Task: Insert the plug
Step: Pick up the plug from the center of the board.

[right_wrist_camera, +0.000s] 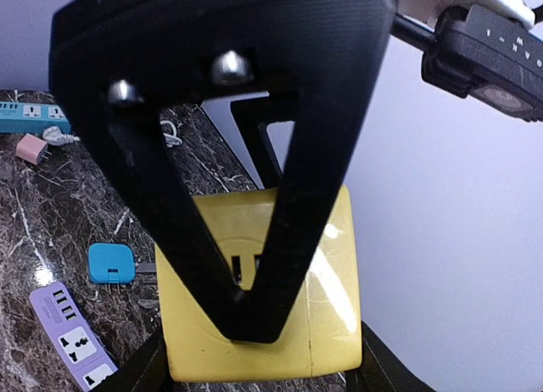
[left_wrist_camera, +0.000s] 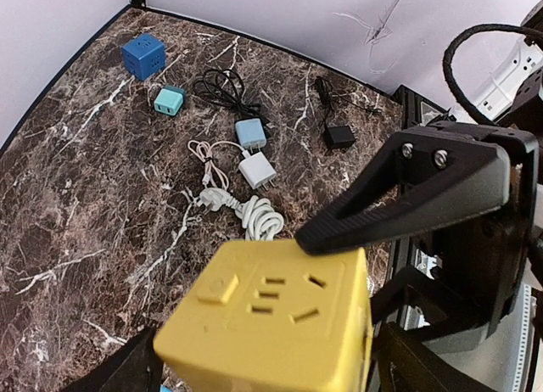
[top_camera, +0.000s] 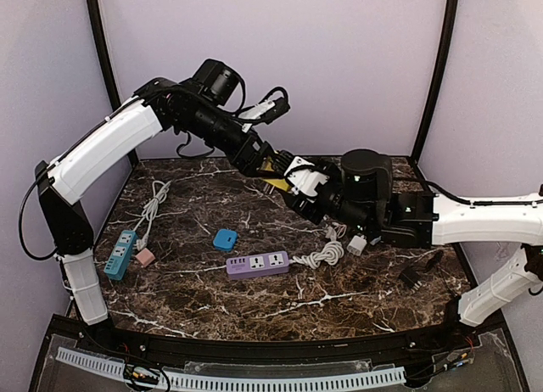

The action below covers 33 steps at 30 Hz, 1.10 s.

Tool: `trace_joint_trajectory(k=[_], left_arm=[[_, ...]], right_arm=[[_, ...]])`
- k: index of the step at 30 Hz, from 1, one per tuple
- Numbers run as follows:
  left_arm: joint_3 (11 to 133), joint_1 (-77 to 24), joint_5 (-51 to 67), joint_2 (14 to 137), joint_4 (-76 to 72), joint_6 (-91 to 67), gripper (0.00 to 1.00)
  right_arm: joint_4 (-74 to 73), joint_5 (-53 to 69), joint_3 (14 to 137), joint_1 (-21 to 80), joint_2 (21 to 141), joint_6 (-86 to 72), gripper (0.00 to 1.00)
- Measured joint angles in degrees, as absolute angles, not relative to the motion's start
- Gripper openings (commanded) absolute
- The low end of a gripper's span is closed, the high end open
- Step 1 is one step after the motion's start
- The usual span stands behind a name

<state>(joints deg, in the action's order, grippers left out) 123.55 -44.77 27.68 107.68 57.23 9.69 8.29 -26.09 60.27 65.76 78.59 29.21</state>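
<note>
Yellow socket cube (left_wrist_camera: 271, 328) clamped in right pincer (right_wrist_camera: 254, 362), left pincer (left_wrist_camera: 267, 371) flanking it, its grip unclear

Dark brown white-veined marble tabletop (top_camera: 254, 307), pale lilac walls (top_camera: 339, 70), black corner posts (top_camera: 435, 70).
</note>
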Motion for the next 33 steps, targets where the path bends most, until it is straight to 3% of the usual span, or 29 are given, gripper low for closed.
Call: trace_joint_trajectory(k=[4, 12, 20, 24, 28, 30, 32, 33], left_arm=[[123.6, -44.7, 27.9, 107.7, 56.8, 9.9, 0.98], [123.8, -42.1, 33.7, 107.7, 57.8, 10.5, 0.99], [123.5, -41.7, 40.4, 107.7, 58.6, 9.6, 0.88], [123.5, -41.7, 43.1, 107.7, 58.3, 8.5, 0.75], [123.2, -41.7, 44.9, 107.7, 57.8, 6.7, 0.44], [122.9, -41.7, 45.4, 107.7, 57.5, 4.7, 0.20], [122.6, -41.6, 45.6, 107.7, 57.3, 4.3, 0.08], [122.5, -41.6, 45.6, 107.7, 57.2, 4.3, 0.06]], right_arm=[[10.9, -25.2, 60.2, 66.3, 78.3, 30.1, 0.00], [14.2, -25.4, 58.6, 66.3, 78.0, 32.2, 0.00], [19.5, -24.0, 55.8, 66.3, 76.0, 35.0, 0.00], [21.1, -22.8, 55.3, 66.3, 75.9, 35.6, 0.00], [21.7, -22.1, 55.2, 66.3, 75.9, 36.6, 0.00], [21.9, -22.3, 55.1, 66.4, 75.9, 37.6, 0.00], [21.8, -22.3, 55.1, 66.4, 75.9, 37.6, 0.00], [21.7, -22.3, 55.1, 66.4, 75.9, 37.5, 0.07]])
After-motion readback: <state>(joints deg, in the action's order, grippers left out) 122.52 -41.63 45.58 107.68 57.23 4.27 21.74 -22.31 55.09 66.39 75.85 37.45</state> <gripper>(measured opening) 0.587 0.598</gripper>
